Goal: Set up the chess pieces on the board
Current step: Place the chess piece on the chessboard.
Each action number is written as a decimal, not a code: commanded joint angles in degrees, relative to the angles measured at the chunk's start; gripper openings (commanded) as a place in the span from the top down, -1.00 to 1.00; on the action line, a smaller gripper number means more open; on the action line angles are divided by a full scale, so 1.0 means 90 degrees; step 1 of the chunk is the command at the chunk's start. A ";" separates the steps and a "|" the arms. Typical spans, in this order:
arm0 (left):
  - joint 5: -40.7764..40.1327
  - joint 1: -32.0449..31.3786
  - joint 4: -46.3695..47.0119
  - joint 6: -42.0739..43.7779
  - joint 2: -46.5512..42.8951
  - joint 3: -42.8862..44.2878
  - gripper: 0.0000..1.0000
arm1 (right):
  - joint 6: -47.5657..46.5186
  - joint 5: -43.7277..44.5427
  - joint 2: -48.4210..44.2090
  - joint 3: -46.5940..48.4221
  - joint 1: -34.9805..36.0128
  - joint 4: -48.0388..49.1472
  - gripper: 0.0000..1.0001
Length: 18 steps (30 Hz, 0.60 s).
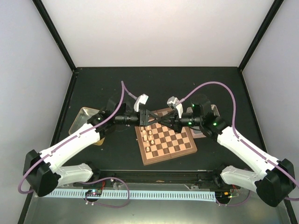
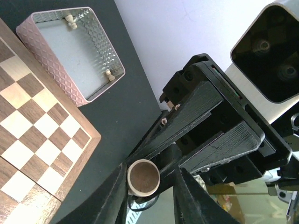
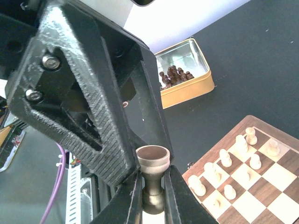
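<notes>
1. Wooden board [image 1: 170,157] is lying mid-tabletop [image 1: 117,84], closer to the near edge than the far. The pale pieces [image 1: 149,137] are standing on its left-side squares. Risk: both grippers are hanging just above the board's far rim, so anything dropped there is likely landing among these and toppling them.
2. Pinching the held piece [image 3: 152,159] by its stem is the right gripper [image 3: 152,185], jaws narrow and tight on it. The piece's base end is sticking out towards the left gripper [image 2: 150,171].
3. Jaws of the left gripper are sitting close round that base. One finger is looking like it is touching and the other is showing a sliver of gap, so I cannot tell if it is clamping.
4. Risk: this is reading as a handover. If one side is letting go before the other is gripping, the piece is falling, and a grip on the flared base is probably slipping or tilting it.
5. Risk: the fingers are crossing closely, so pulling apart could be snagging.
6. Hidden: by the left edge the gold tin [image 3: 187,91] is holding the dark pieces [image 3: 174,74], with none showing on the board.
7. Hidden: the embossed tray [image 2: 56,77] towards the right edge is mostly lying under the right arm from above. Its spare pale pieces [image 2: 110,74] are showing only at the wrist.
8. Hidden: the held piece's type is not showing clearly, and the board's far squares are being covered.
</notes>
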 commanded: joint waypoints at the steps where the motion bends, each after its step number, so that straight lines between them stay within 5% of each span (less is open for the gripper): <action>1: 0.0541 0.0019 0.0209 -0.0267 0.0170 0.0136 0.56 | -0.0214 -0.0048 0.0041 0.0237 0.0101 0.0047 0.98; 5: 0.0569 0.0117 0.0383 -0.0431 0.0144 0.0055 0.69 | -0.0360 -0.0051 0.0009 0.0235 0.0113 -0.0031 0.97; 11: 0.0700 0.0128 0.0615 -0.0734 0.0198 0.0003 0.26 | -0.0570 0.0151 0.0079 0.0378 0.0240 -0.0226 0.97; 18: 0.0660 0.0138 0.0263 -0.0651 0.0318 0.0074 0.50 | -0.0729 0.0648 0.0175 0.0576 0.0390 -0.0469 0.98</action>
